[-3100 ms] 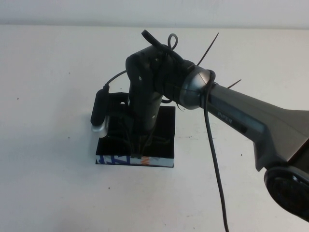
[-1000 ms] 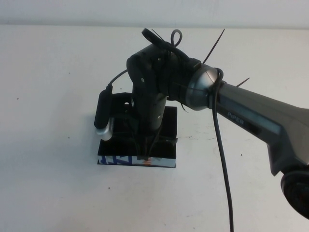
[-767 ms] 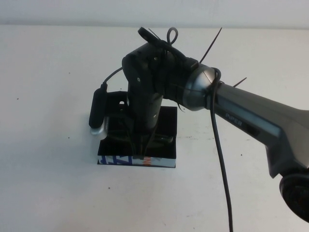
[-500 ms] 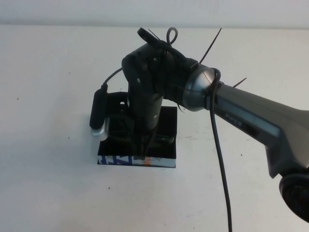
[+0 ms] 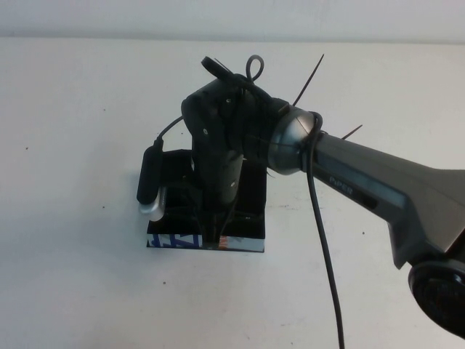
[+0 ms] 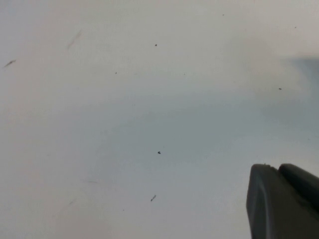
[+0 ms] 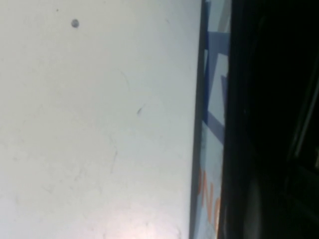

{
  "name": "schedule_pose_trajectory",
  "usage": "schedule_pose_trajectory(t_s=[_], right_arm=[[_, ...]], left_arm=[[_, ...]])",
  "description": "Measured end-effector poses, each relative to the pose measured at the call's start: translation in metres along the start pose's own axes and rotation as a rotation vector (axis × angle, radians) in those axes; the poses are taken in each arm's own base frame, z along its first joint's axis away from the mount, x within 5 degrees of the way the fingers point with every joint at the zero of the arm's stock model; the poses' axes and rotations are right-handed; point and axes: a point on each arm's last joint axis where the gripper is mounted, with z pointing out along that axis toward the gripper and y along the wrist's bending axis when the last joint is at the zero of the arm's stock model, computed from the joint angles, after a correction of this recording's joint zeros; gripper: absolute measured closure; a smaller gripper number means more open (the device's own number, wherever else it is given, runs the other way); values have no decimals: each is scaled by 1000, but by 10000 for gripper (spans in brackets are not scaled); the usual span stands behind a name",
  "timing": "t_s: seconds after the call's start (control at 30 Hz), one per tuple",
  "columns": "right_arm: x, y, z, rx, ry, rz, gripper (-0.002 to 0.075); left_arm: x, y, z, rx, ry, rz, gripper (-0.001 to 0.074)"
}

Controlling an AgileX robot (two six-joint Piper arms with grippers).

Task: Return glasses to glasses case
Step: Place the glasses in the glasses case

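Note:
The black glasses case [image 5: 251,195] lies on the white table, its blue, white and orange strip [image 5: 174,241] facing me. My right gripper [image 5: 212,231] points straight down onto the case's near edge, and its body covers most of the case. The right wrist view shows the strip [image 7: 212,124] beside the dark case [image 7: 269,99]. I cannot make out the glasses; the gripper and the dark case hide them. My left gripper [image 6: 276,169] shows only in the left wrist view, over bare table, its fingers together and empty.
The white table [image 5: 80,145] spreads round the case on all sides. My right arm [image 5: 378,196] reaches in from the right, with a black cable [image 5: 323,247] hanging along it. The table's far edge meets a pale wall [image 5: 232,18].
My right gripper has stayed over the case, swaying slightly left and settling a little lower at the near edge. The case has not moved.

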Motion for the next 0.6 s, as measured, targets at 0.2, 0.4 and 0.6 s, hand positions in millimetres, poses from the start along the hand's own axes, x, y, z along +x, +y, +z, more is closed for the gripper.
schedule_pose_trajectory(t_s=[0.2,0.4,0.6], right_arm=[[0,0,0,-1,-1,1,414],[0,0,-11,14,-18,0,266],[0,1,-31,45,-44,7,314]], left_arm=[[0,0,0,0,0,0,739],[0,0,0,0,0,0,739],[0,0,0,0,0,0,739]])
